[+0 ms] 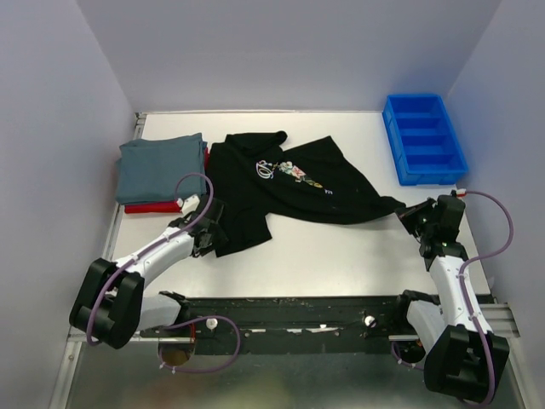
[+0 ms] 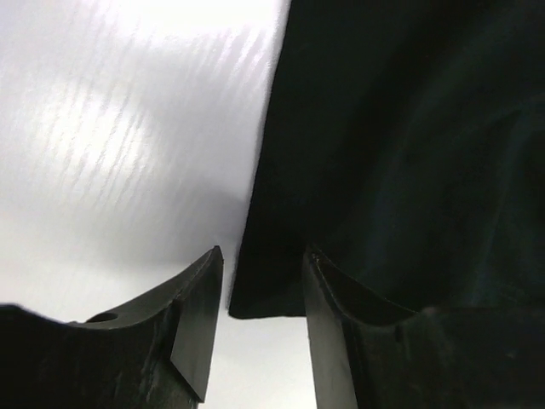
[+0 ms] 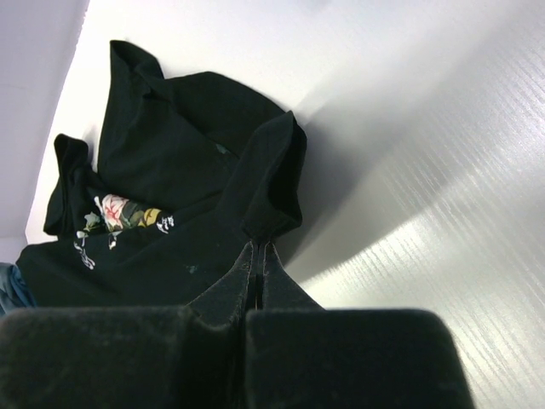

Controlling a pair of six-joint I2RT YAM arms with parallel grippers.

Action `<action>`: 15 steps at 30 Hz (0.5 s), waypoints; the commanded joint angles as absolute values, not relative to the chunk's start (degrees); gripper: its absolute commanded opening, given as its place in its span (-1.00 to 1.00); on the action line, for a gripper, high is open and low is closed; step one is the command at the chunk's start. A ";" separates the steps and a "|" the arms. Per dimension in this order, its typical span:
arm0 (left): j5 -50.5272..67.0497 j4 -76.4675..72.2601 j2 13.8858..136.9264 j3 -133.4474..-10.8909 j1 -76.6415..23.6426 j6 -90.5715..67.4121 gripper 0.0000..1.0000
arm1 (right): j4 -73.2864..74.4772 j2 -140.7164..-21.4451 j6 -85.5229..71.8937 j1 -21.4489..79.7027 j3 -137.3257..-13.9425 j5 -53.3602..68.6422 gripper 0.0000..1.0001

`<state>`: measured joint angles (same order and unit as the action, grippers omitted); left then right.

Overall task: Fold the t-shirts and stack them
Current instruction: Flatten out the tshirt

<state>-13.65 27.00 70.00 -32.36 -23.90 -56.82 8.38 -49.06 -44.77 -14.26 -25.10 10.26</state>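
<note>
A black t-shirt [image 1: 289,183] with a floral chest print lies crumpled across the middle of the table. My right gripper [image 1: 407,212] is shut on its right corner, pinching the cloth [image 3: 272,196] at the fingertips. My left gripper [image 1: 213,239] is open at the shirt's lower left corner [image 2: 272,294], its fingers on either side of that corner, which lies on the table. A folded slate grey-blue t-shirt [image 1: 162,166] lies on a folded red t-shirt [image 1: 153,206] at the left.
A blue plastic bin [image 1: 423,138] stands at the back right. The table's left rim [image 1: 119,213] runs beside the folded stack. White walls close in the back and sides.
</note>
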 commanded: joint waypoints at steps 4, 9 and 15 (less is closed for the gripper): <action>-6.16 15.40 75.93 -28.39 -26.02 -56.77 -0.49 | 7.82 -48.43 -44.12 -14.50 -24.70 10.11 -0.99; -7.29 14.06 76.21 -28.92 -26.10 -54.67 -1.00 | 8.70 -48.25 -43.86 -14.50 -25.49 9.58 -0.99; -12.12 22.48 68.30 -36.28 -26.10 -49.93 -1.00 | 10.10 -47.81 -44.21 -14.50 -27.59 8.53 -0.99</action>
